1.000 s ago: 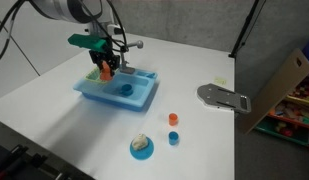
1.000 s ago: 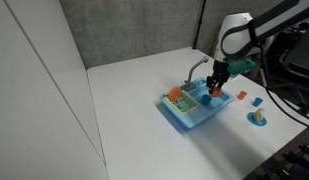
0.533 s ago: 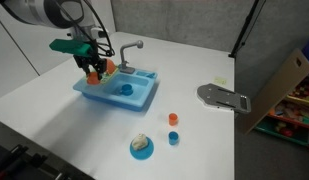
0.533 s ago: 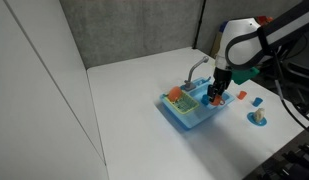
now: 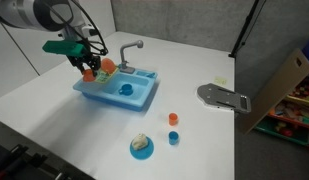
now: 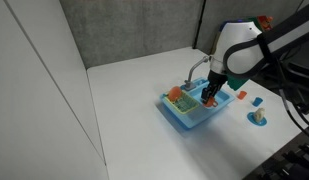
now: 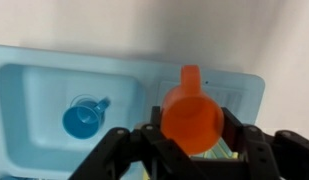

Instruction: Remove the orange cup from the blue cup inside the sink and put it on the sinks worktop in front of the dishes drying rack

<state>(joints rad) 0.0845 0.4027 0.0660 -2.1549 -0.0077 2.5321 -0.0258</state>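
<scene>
My gripper [image 7: 192, 135] is shut on the orange cup [image 7: 192, 115] and holds it above the sink's worktop [image 7: 244, 90], over the dishes drying rack, whose yellow edge [image 7: 226, 150] peeks out below the cup. The blue cup [image 7: 84, 116] sits alone in the basin of the light-blue sink [image 7: 34, 90]. In both exterior views the gripper [image 5: 90, 72] [image 6: 210, 99] hangs over one end of the sink [image 5: 129, 98] [image 6: 184, 115]. The blue cup [image 5: 125, 89] shows in the basin.
A grey faucet [image 5: 127, 52] rises at the sink's back edge. On the white table lie a small orange cup [image 5: 173, 118], a small darker blue cup [image 5: 173, 138], a blue plate with a pale item [image 5: 141, 146] and a grey tool [image 5: 224, 97]. A wooden shelf with toy bins stands beside the table.
My gripper has shifted the orange cup slightly, above the sink's rack end.
</scene>
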